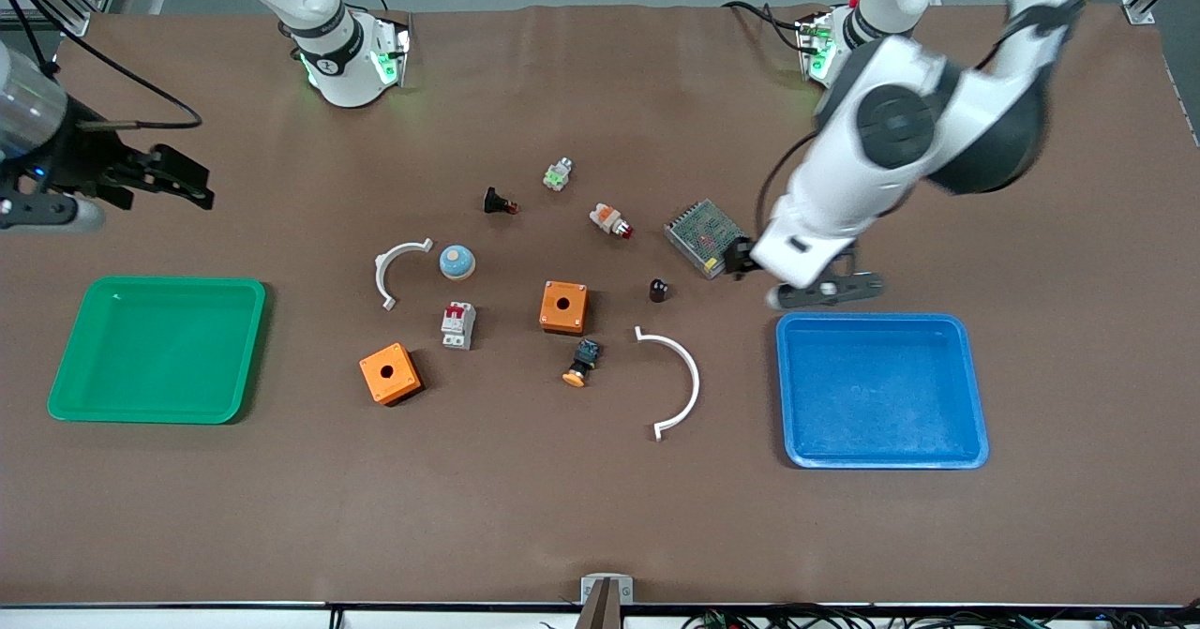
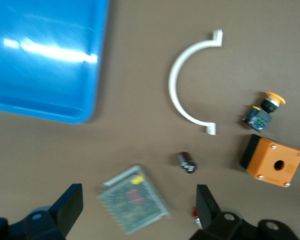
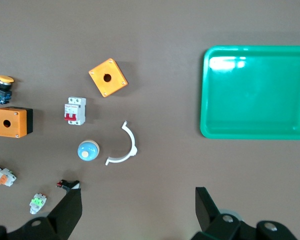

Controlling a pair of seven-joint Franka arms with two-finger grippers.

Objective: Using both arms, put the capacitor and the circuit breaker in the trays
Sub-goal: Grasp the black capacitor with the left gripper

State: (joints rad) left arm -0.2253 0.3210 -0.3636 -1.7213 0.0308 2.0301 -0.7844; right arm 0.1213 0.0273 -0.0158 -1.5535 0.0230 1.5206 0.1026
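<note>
The capacitor (image 1: 658,289), a tiny black cylinder, stands on the table between an orange box and the blue tray; it also shows in the left wrist view (image 2: 186,162). The circuit breaker (image 1: 458,324), white-grey with red levers, lies between the two orange boxes; it also shows in the right wrist view (image 3: 75,110). My left gripper (image 1: 741,259) is open and empty over the mesh power supply (image 2: 134,199), beside the capacitor. My right gripper (image 1: 178,179) is open and empty, up over bare table at the right arm's end.
A green tray (image 1: 159,282) lies at the right arm's end, a blue tray (image 1: 881,320) at the left arm's end. Two orange boxes (image 1: 563,307) (image 1: 390,373), two white arcs (image 1: 398,268) (image 1: 675,381), a blue dome button (image 1: 457,262) and several small parts lie between.
</note>
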